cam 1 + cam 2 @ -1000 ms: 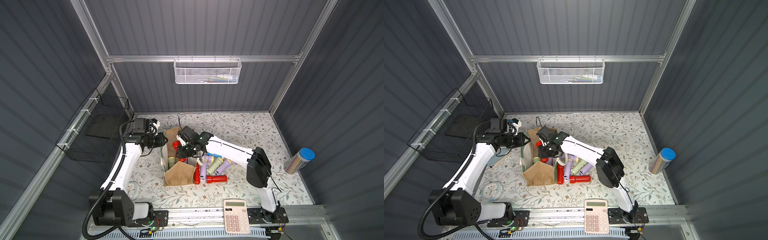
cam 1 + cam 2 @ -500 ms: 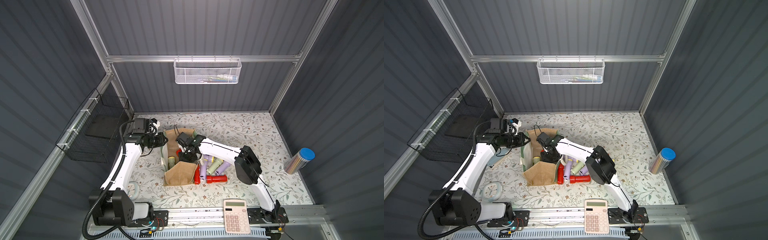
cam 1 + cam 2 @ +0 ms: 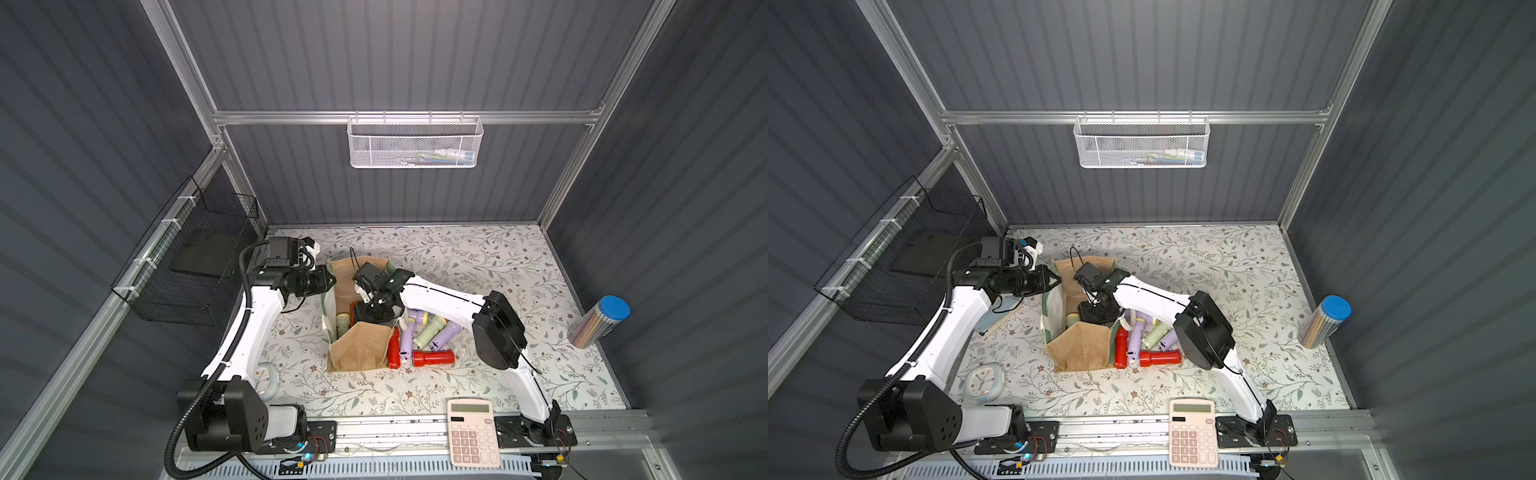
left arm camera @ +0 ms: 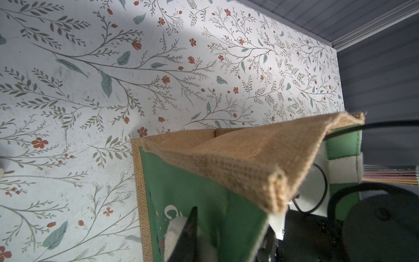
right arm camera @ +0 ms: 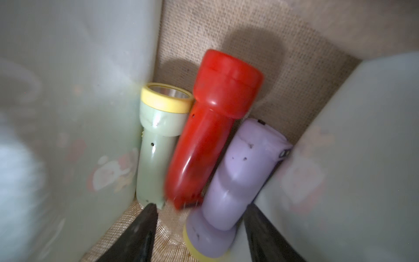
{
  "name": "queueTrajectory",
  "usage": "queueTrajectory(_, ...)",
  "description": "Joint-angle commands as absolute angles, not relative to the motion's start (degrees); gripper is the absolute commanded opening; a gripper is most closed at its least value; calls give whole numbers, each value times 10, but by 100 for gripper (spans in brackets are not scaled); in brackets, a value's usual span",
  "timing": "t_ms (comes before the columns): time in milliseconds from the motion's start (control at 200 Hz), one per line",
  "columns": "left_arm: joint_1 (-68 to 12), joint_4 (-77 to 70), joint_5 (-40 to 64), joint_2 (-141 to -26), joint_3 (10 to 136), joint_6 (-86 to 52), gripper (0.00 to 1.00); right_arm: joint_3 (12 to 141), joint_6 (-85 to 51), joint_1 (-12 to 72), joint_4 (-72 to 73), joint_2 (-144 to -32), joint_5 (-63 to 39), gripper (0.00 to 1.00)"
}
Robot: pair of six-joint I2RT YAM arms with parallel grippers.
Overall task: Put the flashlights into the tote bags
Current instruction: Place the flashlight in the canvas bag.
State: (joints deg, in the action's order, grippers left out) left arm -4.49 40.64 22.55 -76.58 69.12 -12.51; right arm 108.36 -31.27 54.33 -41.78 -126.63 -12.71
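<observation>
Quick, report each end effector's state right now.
Left end effector: closed on the tote bag rim.
Right end effector: open inside the bag, holding nothing.

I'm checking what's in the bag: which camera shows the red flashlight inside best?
Right wrist view: the red flashlight sits large, mid-frame. A top view catches only a sliver; the left wrist view, none.

A pink calculator (image 3: 473,432), a blue-lidded pencil tube (image 3: 598,322) and a round clock (image 3: 984,383) sit well apart.

Flashlights (image 5: 210,127) across narrow tote bag (image 5: 294,56) floor
</observation>
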Motion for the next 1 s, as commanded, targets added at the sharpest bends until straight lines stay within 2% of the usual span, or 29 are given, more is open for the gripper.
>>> queueTrajectory(0, -43, 410, 234, -762, 686, -130, 20, 1064, -288, 538, -384, -1206, -139, 65)
queueTrajectory(325, -43, 415, 224, -766, 695, -127, 20, 1031, -224, 538, -351, -1100, -89, 65)
queueTrajectory(645, -43, 421, 210, -763, 702, -120, 20, 892, -168, 530, -284, -950, -10, 65)
queueTrajectory(835, -43, 420, 208, -760, 703, -120, 20, 810, -188, 508, -312, -852, 45, 64)
queueTrajectory(995, -43, 421, 205, -764, 705, -119, 20, 725, -262, 477, -342, -759, 72, 65)
